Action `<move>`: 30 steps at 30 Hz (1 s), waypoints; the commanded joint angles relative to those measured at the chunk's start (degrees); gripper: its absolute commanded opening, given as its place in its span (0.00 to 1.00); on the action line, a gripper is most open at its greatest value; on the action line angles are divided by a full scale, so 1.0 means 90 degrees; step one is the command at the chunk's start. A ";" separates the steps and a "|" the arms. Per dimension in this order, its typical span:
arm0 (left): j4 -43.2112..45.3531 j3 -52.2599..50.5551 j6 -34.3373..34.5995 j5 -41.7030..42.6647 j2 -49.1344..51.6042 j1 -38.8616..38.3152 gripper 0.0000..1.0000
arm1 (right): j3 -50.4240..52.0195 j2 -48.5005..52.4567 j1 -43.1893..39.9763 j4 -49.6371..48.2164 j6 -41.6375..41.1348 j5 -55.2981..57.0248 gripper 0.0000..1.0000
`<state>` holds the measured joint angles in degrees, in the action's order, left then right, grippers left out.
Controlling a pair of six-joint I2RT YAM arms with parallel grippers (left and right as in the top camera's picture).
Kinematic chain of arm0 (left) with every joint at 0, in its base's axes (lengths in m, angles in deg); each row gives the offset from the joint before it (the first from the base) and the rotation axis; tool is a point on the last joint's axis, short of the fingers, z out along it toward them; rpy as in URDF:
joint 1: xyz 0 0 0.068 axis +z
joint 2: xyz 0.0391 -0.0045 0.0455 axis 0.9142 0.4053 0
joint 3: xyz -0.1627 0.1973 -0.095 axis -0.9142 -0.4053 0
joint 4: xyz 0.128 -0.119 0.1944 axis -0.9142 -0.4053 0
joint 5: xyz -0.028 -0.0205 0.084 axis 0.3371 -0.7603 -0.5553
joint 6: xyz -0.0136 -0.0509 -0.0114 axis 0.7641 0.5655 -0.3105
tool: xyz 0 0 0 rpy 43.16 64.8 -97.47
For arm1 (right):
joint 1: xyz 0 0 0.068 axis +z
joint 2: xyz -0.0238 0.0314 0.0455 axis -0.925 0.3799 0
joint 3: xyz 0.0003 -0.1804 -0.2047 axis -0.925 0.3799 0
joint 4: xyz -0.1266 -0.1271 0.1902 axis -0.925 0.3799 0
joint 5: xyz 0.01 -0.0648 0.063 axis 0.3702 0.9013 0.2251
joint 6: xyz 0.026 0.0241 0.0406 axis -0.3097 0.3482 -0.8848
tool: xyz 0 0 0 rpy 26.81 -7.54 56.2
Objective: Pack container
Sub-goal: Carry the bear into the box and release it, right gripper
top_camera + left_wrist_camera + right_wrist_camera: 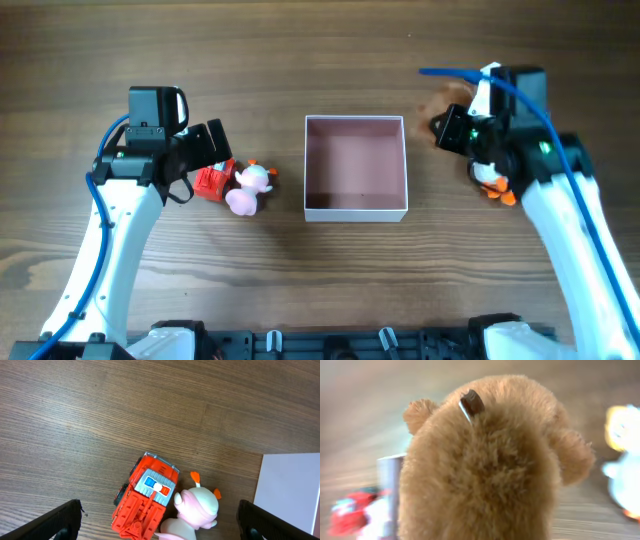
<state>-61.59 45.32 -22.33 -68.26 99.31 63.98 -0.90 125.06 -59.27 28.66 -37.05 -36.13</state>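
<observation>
The box [355, 167] sat mid-table between my claws; its thin walls looked light and bendy, best pinched gently near a corner. My left claw [212, 150] hung spread open above the red truck [145, 495] and pink toy [197, 507]. A furry bear [485, 465] was at my right claw [455, 128], which had it in its grip.

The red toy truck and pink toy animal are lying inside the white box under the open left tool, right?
No. The overhead view shows the red toy truck and pink toy animal on the table left of the white box, under the open left tool.
</observation>
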 commanded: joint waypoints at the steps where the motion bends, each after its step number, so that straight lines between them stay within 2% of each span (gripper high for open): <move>1: 0.0007 0.0100 -0.0015 -0.0085 0.0036 0.0029 1.00 | -0.0087 -0.0415 0.0782 -0.0158 -0.0607 -0.0240 0.04; 5: 0.0010 0.0100 -0.0015 -0.0085 0.0036 0.0029 1.00 | 0.0063 0.0172 0.1880 -0.0634 -0.0998 0.0199 0.07; 7: 0.0010 0.0100 -0.0015 -0.0085 0.0039 0.0029 1.00 | 0.0068 0.0874 0.2283 -0.0896 -0.0998 0.0675 0.08; 13: 0.0010 0.0100 -0.0015 -0.0085 0.0036 0.0029 1.00 | 0.0068 0.3169 0.2501 -0.1989 -0.1124 0.0699 0.09; 17: 0.0010 0.0100 -0.0015 -0.0085 0.0036 0.0029 0.99 | 0.0068 0.3864 0.2501 -0.2514 -0.1105 0.0255 0.21; 18: 0.0010 0.0100 -0.0015 -0.0085 0.0036 0.0029 1.00 | 0.0068 0.3888 0.2501 -0.2531 -0.1061 0.0257 0.31; 19: 0.0010 0.0100 -0.0015 -0.0085 0.0036 0.0029 1.00 | 0.0066 0.3883 0.2501 -0.2538 -0.0920 0.0250 0.48; 21: 0.0010 0.0100 -0.0015 -0.0085 0.0036 0.0029 1.00 | 0.0063 0.3764 0.2506 -0.2533 -0.0648 0.0163 0.58; 26: 0.0010 0.0100 -0.0015 -0.0085 0.0036 0.0029 1.00 | 0.0063 0.2897 0.2506 -0.2370 -0.0255 -0.0068 0.66; 30: 0.0010 0.0100 -0.0015 -0.0085 0.0036 0.0029 1.00 | 0.0063 0.1843 0.2506 -0.1838 -0.0202 -0.0126 0.67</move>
<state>-61.63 45.32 -22.33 -68.26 99.31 63.98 -0.33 149.95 -36.73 10.19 -40.72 -35.59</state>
